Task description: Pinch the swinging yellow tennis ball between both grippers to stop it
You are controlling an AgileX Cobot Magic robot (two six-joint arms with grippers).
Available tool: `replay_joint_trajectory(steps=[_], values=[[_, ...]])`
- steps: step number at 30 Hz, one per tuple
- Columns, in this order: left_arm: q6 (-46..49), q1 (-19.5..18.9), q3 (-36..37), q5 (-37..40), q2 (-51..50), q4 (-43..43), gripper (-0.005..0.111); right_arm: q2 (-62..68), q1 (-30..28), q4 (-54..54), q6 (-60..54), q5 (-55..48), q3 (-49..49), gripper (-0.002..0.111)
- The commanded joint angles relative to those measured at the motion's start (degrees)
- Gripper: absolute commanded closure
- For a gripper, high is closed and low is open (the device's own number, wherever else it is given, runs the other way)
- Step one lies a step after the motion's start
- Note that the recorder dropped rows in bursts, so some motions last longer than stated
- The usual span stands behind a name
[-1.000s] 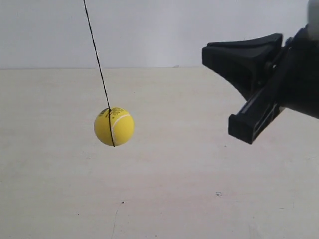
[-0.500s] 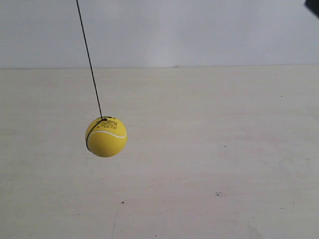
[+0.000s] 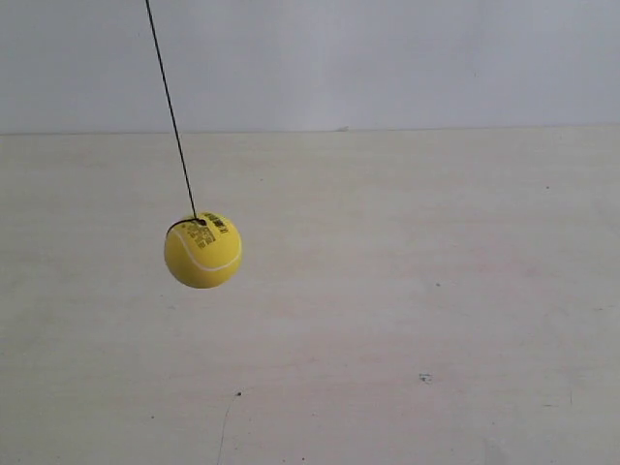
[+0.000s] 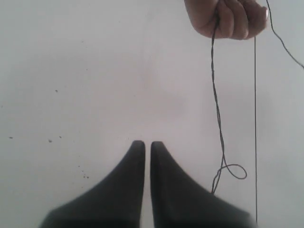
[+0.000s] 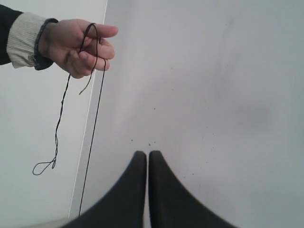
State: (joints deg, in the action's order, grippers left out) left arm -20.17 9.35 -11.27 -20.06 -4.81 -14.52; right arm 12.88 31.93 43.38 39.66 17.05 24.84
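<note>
The yellow tennis ball [image 3: 202, 251] hangs on a thin black string [image 3: 170, 111] at the exterior view's left, above the pale table, with its barcode sticker near the top. No arm shows in the exterior view. My left gripper [image 4: 143, 144] is shut, its two black fingers almost touching with nothing between them. My right gripper [image 5: 143, 154] is shut the same way. The ball appears in neither wrist view. In both wrist views a hand [image 4: 228, 18] [image 5: 78, 46] holds the string [image 4: 255, 123] [image 5: 92, 137].
The pale table [image 3: 407, 291] meets a light grey wall [image 3: 387, 58] behind it. A loose looped tail of string [image 4: 232, 171] [image 5: 45, 165] dangles from the hand. A sleeve with a cream cuff [image 5: 21, 39] covers the wrist.
The arm at the exterior view's right has left that view. The ball swung left and lower, then rose a little, turning on its string.
</note>
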Motion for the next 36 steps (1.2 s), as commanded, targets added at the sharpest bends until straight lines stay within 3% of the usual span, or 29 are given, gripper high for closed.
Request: replay_joint_trajectory(steps=[1,10,36], values=[[-0.56,0.53,-2.74,5.08,3.7,0.13,0.102,-2.23,0.0,-0.18,0.27,-2.83,-0.35,0.108],[-0.78,0.53,-3.77,3.61,4.81,0.13,0.102,-2.35,0.0,-0.18,0.71,-8.96,-0.35,0.108],[-0.78,-0.11,-3.33,3.83,4.81,0.13,0.102,-2.35,0.0,-0.18,0.81,-8.73,-0.35,0.108]])
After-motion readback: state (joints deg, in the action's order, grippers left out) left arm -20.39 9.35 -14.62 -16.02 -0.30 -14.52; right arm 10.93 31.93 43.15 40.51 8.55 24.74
